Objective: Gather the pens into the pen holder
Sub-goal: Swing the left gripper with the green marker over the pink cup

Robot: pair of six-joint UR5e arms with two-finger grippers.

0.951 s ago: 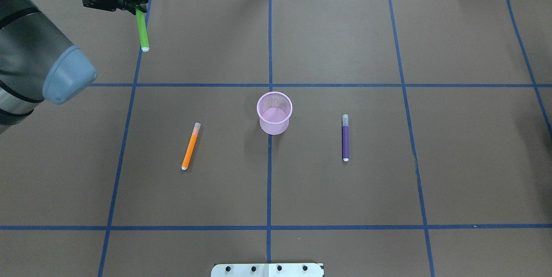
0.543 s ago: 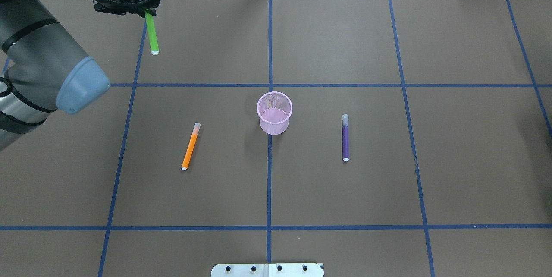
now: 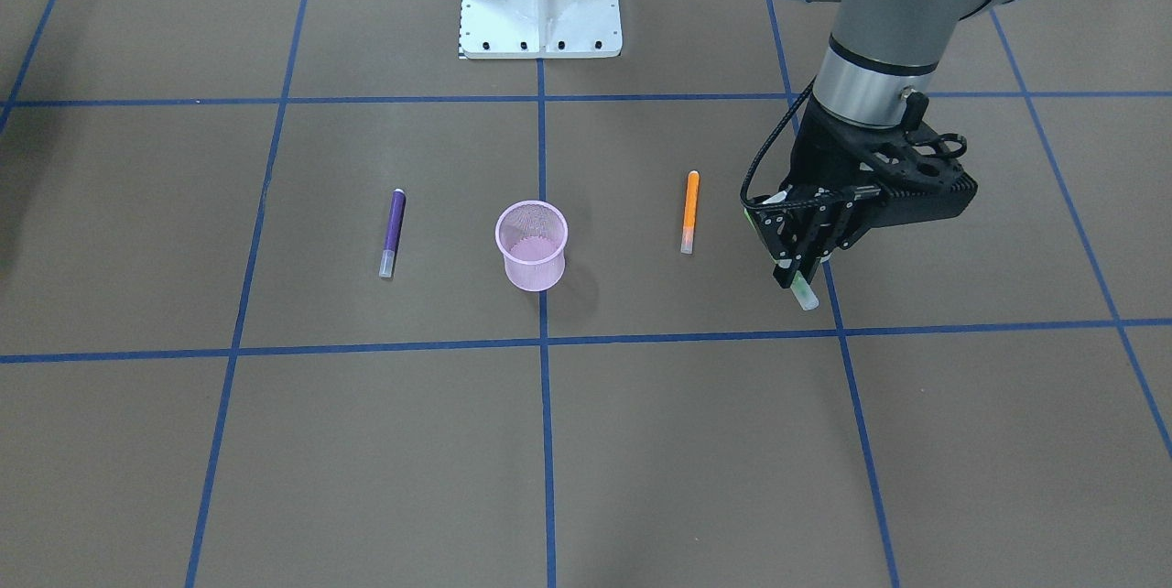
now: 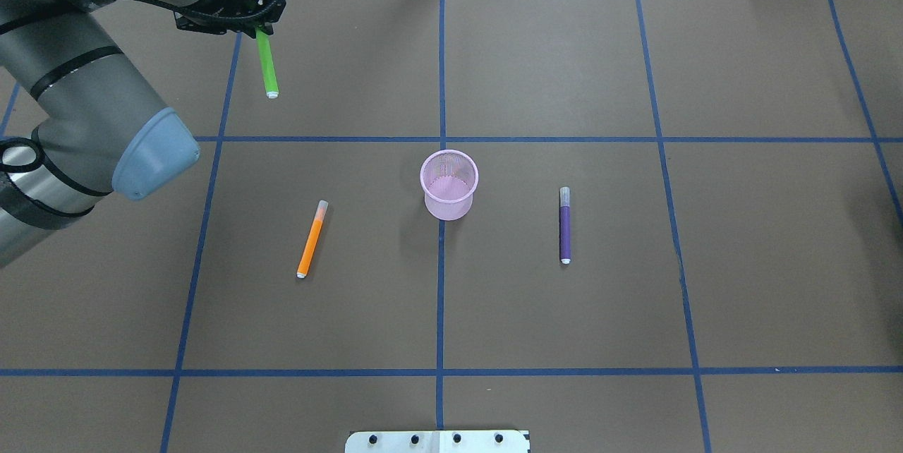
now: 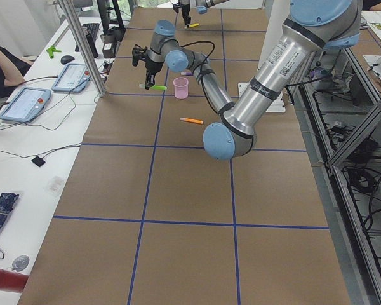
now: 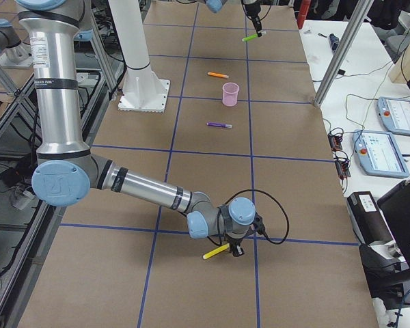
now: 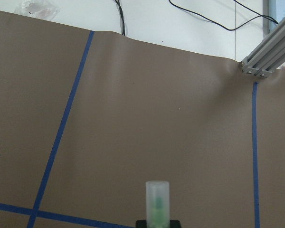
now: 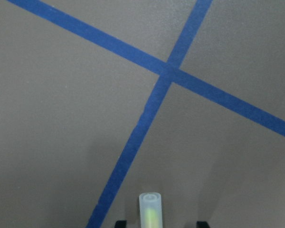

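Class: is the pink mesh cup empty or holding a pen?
Empty. Overhead, the pink cup shows only its bare base; orange pen and purple pen lie outside.

Table cover: brown paper (image 4: 635,298) is covering the whole table, with blue tape lines (image 4: 440,312) crossing it in a grid.
Side bench: a white bench (image 5: 25,165) is running alongside the table, carrying touchscreen pendants (image 5: 25,103) and loose cables (image 5: 44,152).
Frame: an aluminium post (image 5: 82,44) is standing at the table's edge.
Light: even light is casting only soft shadows.
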